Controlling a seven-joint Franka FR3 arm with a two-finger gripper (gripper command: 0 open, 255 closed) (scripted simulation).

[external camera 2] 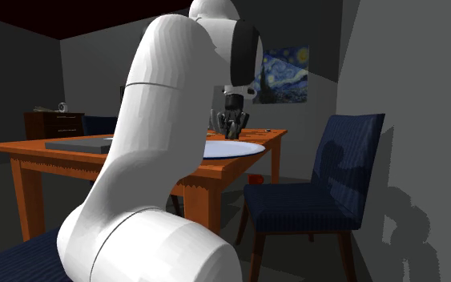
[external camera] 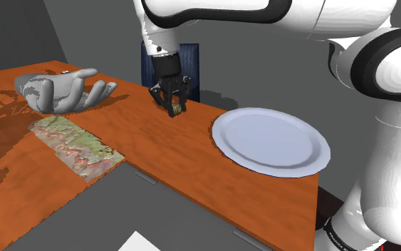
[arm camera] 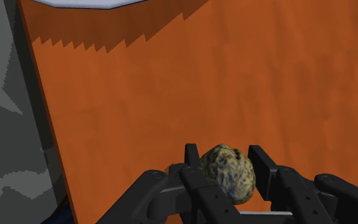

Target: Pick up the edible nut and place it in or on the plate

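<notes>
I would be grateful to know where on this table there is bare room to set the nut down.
The pale round plate is bare throughout. Bare orange tabletop also lies between the plate, the mottled flat mat and the black gripper, which clasps the speckled brown nut. It is crowded toward the grey hand sculpture and the grey slab.

Your arm (external camera 2: 163, 112) is glossy white, built of thick, rounded links with smooth shells that catch soft highlights. Each joint (external camera: 354, 63) is marked by a dark band set between the white sections. Where the white casing ends, the gripper (external camera: 175, 108) is black all over, with no markings you can make out. In the wrist view you see its fingers (arm camera: 199, 188) as blocky, angular black bars with stepped segments along their length.
</notes>
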